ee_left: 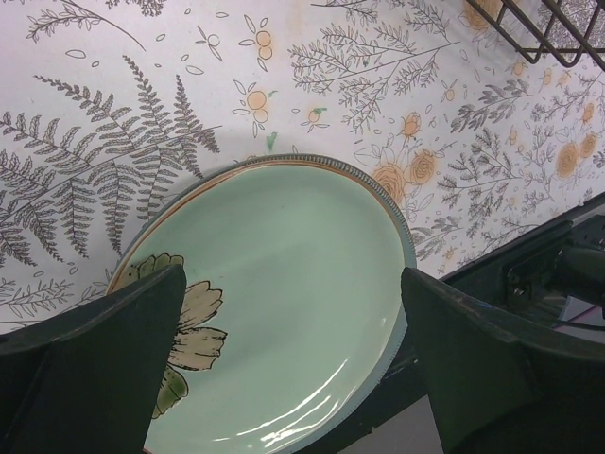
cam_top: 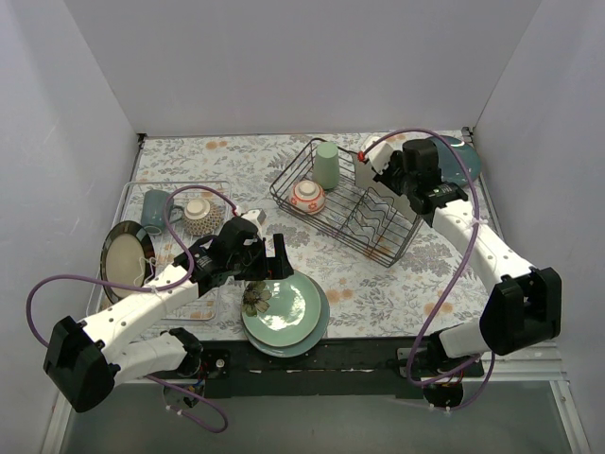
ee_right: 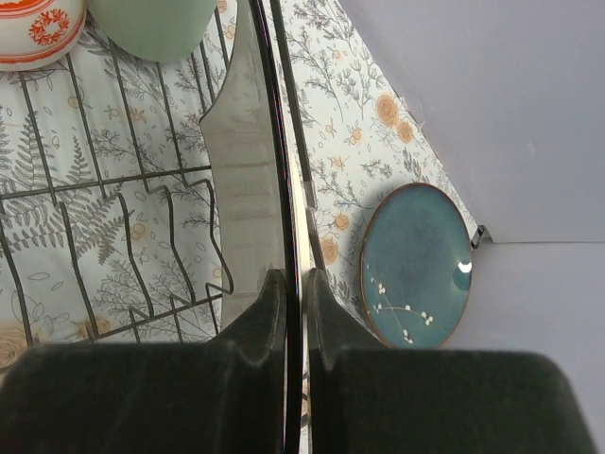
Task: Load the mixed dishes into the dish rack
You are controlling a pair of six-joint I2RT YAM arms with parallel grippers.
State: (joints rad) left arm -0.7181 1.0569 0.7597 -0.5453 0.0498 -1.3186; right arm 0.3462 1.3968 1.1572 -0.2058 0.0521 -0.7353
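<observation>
While the right fingers pinched the large white square plate edge-on: it hung over the slot loops of the dish rack.
Rack contents: pale green cup and red-orange bowl stood inside.
Left fingers: spread wide, gripping nothing, hovering above the top round green plate.
Green plates: stacked at the near edge of the desk, seemingly overhanging it.
Risk, right: lowered off-line, the square plate might strike a wire and twist loose.
Risk, left: a nudge could slide the stack off.
</observation>
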